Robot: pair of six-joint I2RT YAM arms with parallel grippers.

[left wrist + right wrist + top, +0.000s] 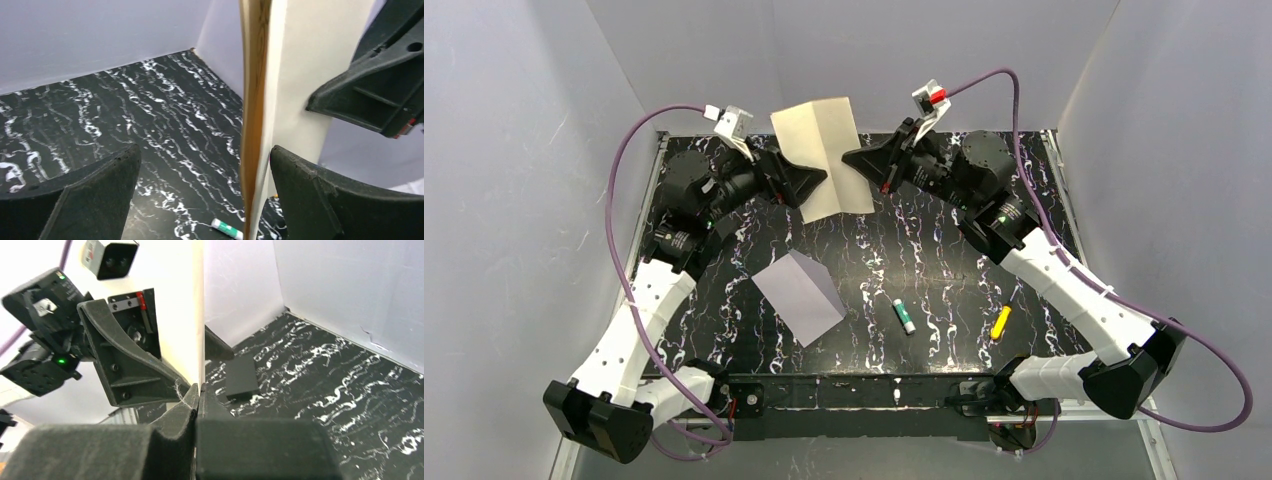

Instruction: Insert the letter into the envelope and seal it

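Note:
The letter hangs upright in the air over the back of the table, white back outward, with a crease down its middle. My right gripper is shut on its right edge; in the right wrist view the fingers pinch the sheet edge-on. My left gripper is open at the sheet's left side. In the left wrist view the letter stands between the spread fingers, close against the right finger. The lavender envelope lies flat on the table nearer the front, apart from both grippers.
A green-and-white glue stick and a small yellow object lie on the black marbled table at the front right. A flat black piece lies at the table's left side. Grey walls enclose three sides.

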